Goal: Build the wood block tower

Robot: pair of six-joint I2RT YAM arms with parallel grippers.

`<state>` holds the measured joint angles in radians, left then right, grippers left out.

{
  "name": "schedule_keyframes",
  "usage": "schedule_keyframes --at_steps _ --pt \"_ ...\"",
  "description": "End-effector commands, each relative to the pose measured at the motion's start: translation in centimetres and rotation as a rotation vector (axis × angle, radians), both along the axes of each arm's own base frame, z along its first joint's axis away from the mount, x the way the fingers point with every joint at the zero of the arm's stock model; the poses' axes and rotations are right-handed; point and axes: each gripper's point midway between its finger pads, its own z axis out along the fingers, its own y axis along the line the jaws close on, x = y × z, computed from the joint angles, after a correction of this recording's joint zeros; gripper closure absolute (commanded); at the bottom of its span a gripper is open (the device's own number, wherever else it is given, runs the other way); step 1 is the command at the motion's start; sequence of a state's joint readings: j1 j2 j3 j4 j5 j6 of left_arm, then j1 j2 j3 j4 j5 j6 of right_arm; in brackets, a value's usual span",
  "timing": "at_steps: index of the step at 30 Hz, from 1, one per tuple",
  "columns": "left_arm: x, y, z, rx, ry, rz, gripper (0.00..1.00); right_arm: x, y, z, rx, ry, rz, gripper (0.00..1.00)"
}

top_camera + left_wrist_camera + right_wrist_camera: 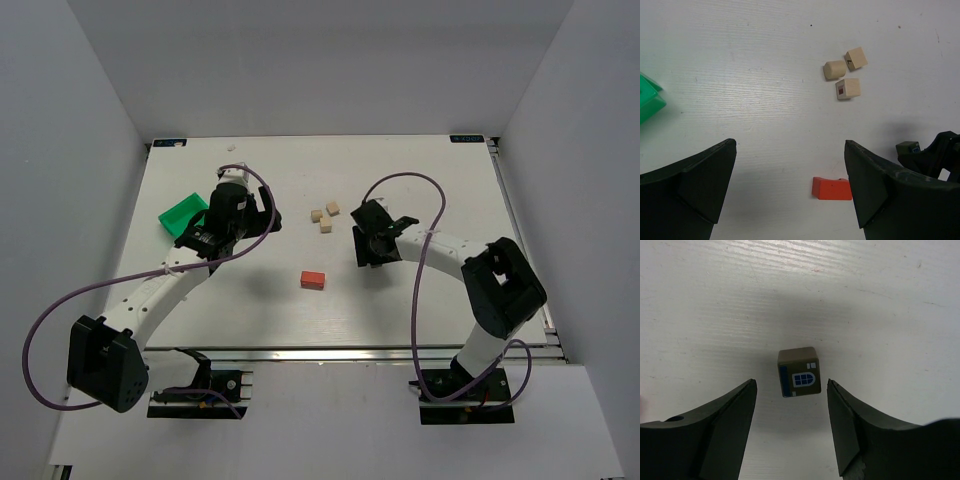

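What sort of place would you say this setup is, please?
Most likely a robotics lab test cell: a white tabletop boxed in by plain white walls, two white robot arms bolted at its near edge, and small beige wooden blocks laid out as practice objects.

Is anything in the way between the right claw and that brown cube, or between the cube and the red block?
Nothing visible. The right gripper's jaws stand open either side of the brown cube. The table from there to the red block is bare; the beige blocks lie off to one side.
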<state>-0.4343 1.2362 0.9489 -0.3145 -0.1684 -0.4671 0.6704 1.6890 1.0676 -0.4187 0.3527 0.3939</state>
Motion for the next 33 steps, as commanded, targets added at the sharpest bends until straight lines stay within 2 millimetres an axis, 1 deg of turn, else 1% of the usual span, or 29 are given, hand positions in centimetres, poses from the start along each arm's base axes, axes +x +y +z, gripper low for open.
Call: schedule_keyframes --at_steps 1,2,3,4,7,8,9,10,11,12,13,14,15,16,17,18,19,20,23,25,26,28,29,33 --pt "0.0 -0.4 2.0 -0.021 -0.047 -0.019 0.02 0.4 0.5 -0.3 0.037 0.005 -0.008 0.36" --pt "0.0 -0.4 2.0 -0.022 -0.048 -0.019 0.02 0.4 0.4 -0.4 0.035 0.006 -0.01 0.39" --pt "0.0 -0.3 2.0 -0.02 -0.047 -0.019 0.02 0.4 0.1 -0.7 0.028 0.007 -0.012 0.49" --pt "0.0 -0.3 2.0 -0.019 -0.046 -0.02 0.02 0.4 0.0 -0.7 0.025 0.007 -0.015 0.56" --pt "0.0 -0.3 2.0 -0.017 -0.047 -0.018 0.02 0.6 -0.4 -0.8 -0.001 -0.005 -0.006 0.71" --pt "0.0 -0.3 2.0 -0.015 -0.044 -0.018 0.02 1.0 -0.9 -0.6 -0.03 -0.026 -0.015 0.74" --pt "0.0 -0.3 2.0 -0.017 -0.043 -0.017 0.02 1.0 -1.4 -0.6 -0.062 -0.03 -0.004 0.81" --pt "0.0 -0.3 2.0 -0.015 -0.045 -0.02 0.02 1.4 -1.8 -0.2 -0.088 -0.045 -0.008 0.84" --pt "0.0 -0.3 2.0 -0.015 -0.045 -0.02 0.02 2.1 -3.1 0.4 -0.164 -0.088 -0.041 0.86" --pt "0.0 -0.3 1.9 -0.014 -0.042 -0.02 0.02 2.0 -4.0 0.3 -0.225 -0.083 -0.05 0.91" --pt "0.0 -0.3 1.9 -0.016 -0.043 -0.021 0.02 2.1 -4.8 0.6 -0.272 -0.094 -0.065 0.91" --pt "0.0 -0.4 1.9 -0.018 -0.044 -0.022 0.02 2.8 -5.9 1.4 -0.343 -0.131 -0.101 0.92" --pt "0.0 -0.3 1.8 -0.015 -0.04 -0.022 0.02 2.9 -6.7 1.2 -0.403 -0.13 -0.117 0.92" --pt "0.0 -0.4 1.7 -0.014 -0.039 -0.022 0.02 2.4 -7.8 1.2 -0.473 -0.113 -0.139 0.92" --pt "0.0 -0.4 1.5 -0.012 -0.033 -0.022 0.02 3.0 -8.5 2.1 -0.534 -0.142 -0.17 0.9" --pt "0.0 -0.3 1.5 -0.012 -0.032 -0.02 0.02 2.8 -8.9 1.3 -0.586 -0.12 -0.171 0.9" --pt "0.0 -0.3 1.5 -0.008 -0.035 -0.019 0.02 2.6 -9.2 1.1 -0.624 -0.103 -0.171 0.9" --pt "0.1 -0.2 1.3 -0.006 -0.029 -0.016 0.02 2.8 -9.1 0.5 -0.643 -0.09 -0.166 0.9" --pt "0.2 -0.2 1.2 0.002 -0.024 -0.011 0.02 2.9 -8.0 -0.5 -0.644 -0.07 -0.141 0.86" --pt "0.2 0.0 1.2 0.005 -0.022 -0.006 0.02 2.7 -7.1 -1.5 -0.64 -0.046 -0.111 0.84" --pt "0.3 0.1 1.0 0.011 -0.02 0.0 0.02 2.7 -6.6 -1.9 -0.631 -0.04 -0.101 0.78" --pt "0.4 0.1 1.0 0.013 -0.017 0.002 0.02 2.4 -5.6 -2.2 -0.614 -0.036 -0.079 0.69" --pt "0.5 0.1 1.1 0.013 -0.019 0.003 0.02 2.3 -5.3 -2.5 -0.608 -0.031 -0.074 0.59" --pt "0.6 0.0 0.9 0.015 -0.011 0.002 0.02 2.1 -3.5 -2.3 -0.557 -0.036 -0.054 0.45"
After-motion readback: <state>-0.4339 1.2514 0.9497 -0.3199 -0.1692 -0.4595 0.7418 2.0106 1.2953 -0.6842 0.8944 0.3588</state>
